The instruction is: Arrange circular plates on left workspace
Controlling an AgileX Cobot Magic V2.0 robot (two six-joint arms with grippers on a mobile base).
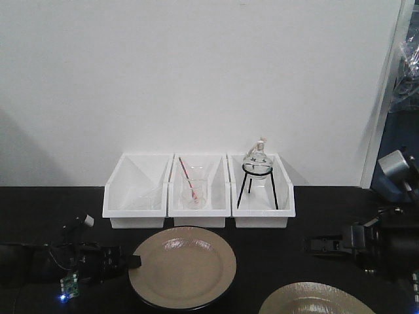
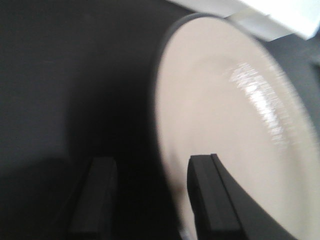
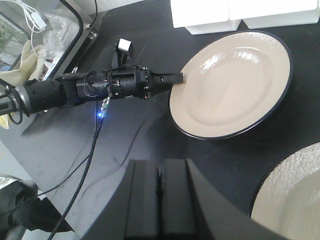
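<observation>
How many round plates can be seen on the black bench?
2. One plate lies in front of the white bins; the other plate is at the lower right, partly cut off.

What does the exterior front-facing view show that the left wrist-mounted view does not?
Only the front view: the beaker and the flask on its stand inside the white bins, the right plate and the right gripper. Only the left wrist view: that the left gripper is open, a finger either side of the left plate rim. Both: the left plate on the black bench, and some white bin.
</observation>
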